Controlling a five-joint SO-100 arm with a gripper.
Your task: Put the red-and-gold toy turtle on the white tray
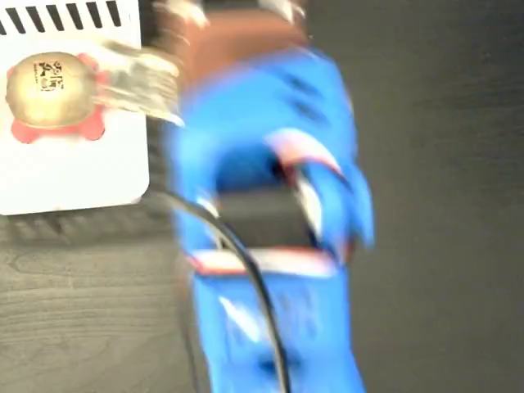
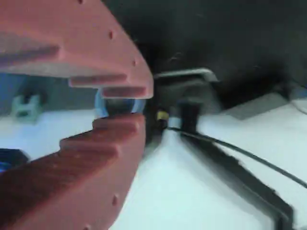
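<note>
Resting on white tray (image 1: 74,176): toy turtle (image 1: 51,92).

1. The red-and-gold toy turtle (image 1: 51,88) had a shiny, metallic-looking gold shell and matt red feet.
2. The white tray (image 1: 74,176) looked smooth, like matt plastic.
3. The table (image 1: 90,311) showed dark, matt wood grain.
4. The arm (image 1: 270,205) appeared to be glossy blue plastic.
5. The gripper (image 2: 122,106) had matt reddish plastic fingers (image 2: 76,177) with stepped ridges.

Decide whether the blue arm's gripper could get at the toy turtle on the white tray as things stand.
Probably yes: the red-and-gold toy turtle lies uncovered on the white tray, with nothing on top of it and the blurred blue arm right beside the tray.
</note>
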